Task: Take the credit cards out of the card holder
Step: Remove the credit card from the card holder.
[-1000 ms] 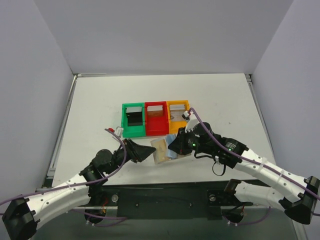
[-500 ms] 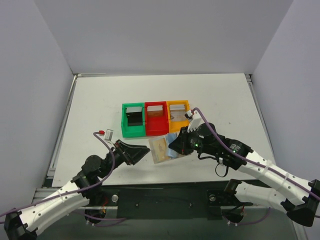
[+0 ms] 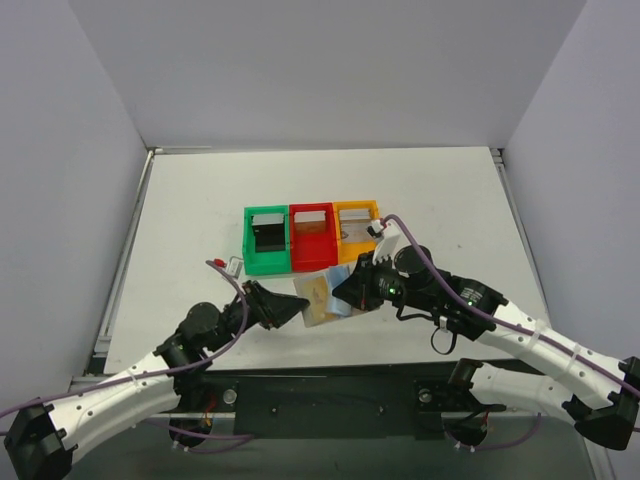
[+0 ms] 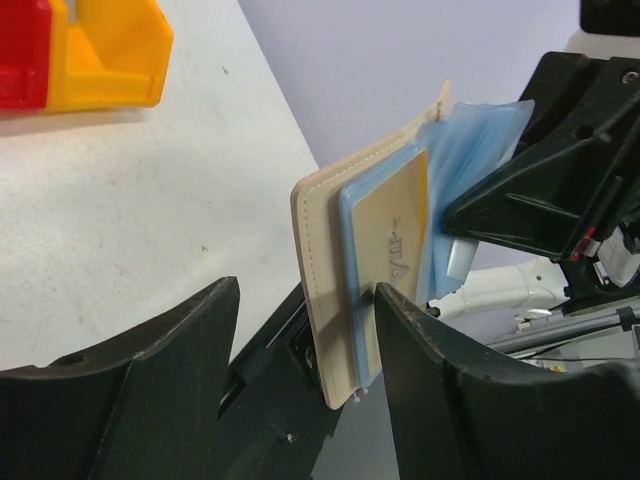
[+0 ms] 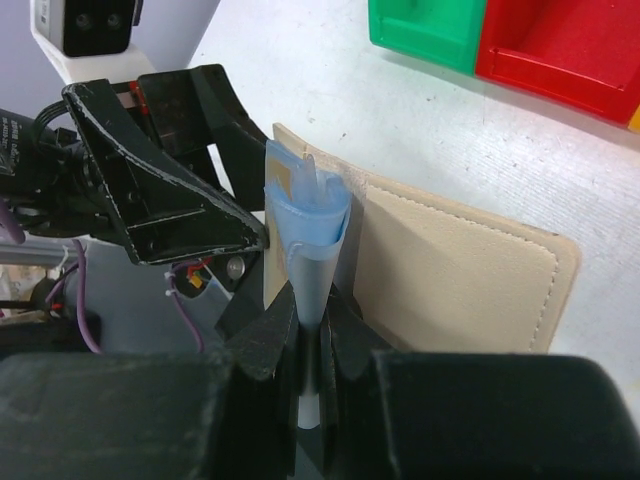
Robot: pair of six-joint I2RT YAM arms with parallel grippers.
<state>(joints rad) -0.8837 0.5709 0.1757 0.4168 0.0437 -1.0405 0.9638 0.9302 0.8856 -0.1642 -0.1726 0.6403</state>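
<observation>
The right gripper is clenched on a light blue plastic inner panel of the small tan bifold card holder. It props the holder open on edge, just near of the red plastic bin and the orange plastic bin. The left gripper is released, its jaws wide on either side of the holder's edge, where a gold-coloured card sits in a blue sleeve. The step in hand looks like lining up to grip the holder's edge so the right gripper can let go. Next, the left jaws should close on the holder's edge, tan flap and all.
</observation>
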